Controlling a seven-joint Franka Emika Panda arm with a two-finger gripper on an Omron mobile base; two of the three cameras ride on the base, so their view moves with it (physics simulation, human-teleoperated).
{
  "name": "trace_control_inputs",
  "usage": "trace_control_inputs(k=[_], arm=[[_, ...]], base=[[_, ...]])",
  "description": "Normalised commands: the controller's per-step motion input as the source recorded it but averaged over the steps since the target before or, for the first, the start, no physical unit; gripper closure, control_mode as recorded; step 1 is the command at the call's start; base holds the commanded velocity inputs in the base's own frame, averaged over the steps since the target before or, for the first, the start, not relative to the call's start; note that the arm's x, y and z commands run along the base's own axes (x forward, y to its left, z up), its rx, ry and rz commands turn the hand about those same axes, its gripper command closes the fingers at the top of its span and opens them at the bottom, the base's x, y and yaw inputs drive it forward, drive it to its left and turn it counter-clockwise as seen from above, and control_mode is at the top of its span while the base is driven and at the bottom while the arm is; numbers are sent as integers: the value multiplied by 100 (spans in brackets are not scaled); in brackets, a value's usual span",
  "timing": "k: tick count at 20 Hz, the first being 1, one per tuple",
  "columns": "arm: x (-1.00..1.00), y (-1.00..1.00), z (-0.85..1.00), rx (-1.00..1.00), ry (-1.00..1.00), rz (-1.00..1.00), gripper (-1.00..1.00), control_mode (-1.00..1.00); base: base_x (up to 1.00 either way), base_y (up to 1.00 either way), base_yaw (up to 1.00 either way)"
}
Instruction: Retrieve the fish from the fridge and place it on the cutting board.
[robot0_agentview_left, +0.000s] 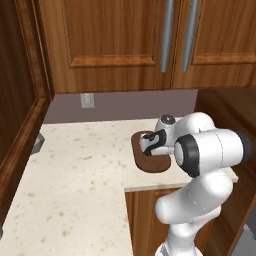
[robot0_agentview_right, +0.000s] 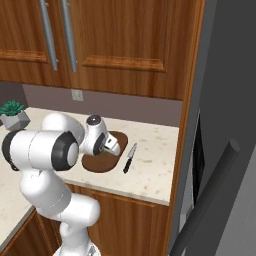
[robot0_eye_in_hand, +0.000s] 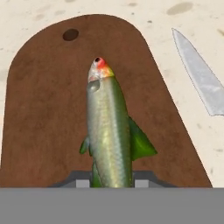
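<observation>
Hand view: two small dark finger tips (robot0_eye_in_hand: 83, 183) rising at the bottom edge, closing tight on the tail end of a slim olive-green and yellowish fish (robot0_eye_in_hand: 108, 127) with a red-and-white snout. Gripping the fish between them, with the body stretching away from the two-finger gripper (robot0_eye_in_hand: 112, 183) and a green fin sticking out on each side. Hanging lengthwise over the middle of a flat, dark brown cutting board (robot0_eye_in_hand: 39, 113) with rounded corners and a small hole near its far end; impossible telling whether the belly is touching the wood or hovering just above it. Lying beside the board, on the speckled cream stone counter (robot0_eye_in_hand: 205, 26), the grey blade of a black-handled kitchen knife (robot0_eye_in_hand: 199, 78), apart from both board and fish.

Right base view: reaching down over the board (robot0_agentview_right: 95, 162) from the white arm, with the knife (robot0_agentview_right: 129, 158) just beside the board's right edge and the tall grey fridge (robot0_agentview_right: 225, 115) standing open further right. Sitting at the far left, a small green potted plant (robot0_agentview_right: 13, 114). Left base view: showing the same board (robot0_agentview_left: 150, 162) under brown wooden wall cabinets (robot0_agentview_left: 110, 40).

Judging by looks: light, fairly stiff, probably smooth and slippery, tapering toward the tail, so liable to slide out of a tail pinch. Holding across the thicker mid-body, behind the fins, looking safer. Task appearing nearly finished, needing only lowering and releasing.
</observation>
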Motion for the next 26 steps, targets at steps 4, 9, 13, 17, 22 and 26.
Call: trace_control_inputs(k=[4, 9, 13, 17, 22, 26], arm=[[4, 3, -21, 0, 0, 0, -100, -100], [0, 0, -1, 0, 0, 0, -100, -100], [0, 0, 12, -3, 0, 0, -100, -100], [-28, 0, 47, -6, 2, 0, -100, -100], [-67, 0, 60, -3, 0, 0, -100, -100], [-86, 0, 68, 0, 1, 0, -100, -100]], base=[[0, 0, 0], [0, 0, 0], [0, 0, 0], [0, 0, 0], [0, 0, 0], [0, 0, 0]])
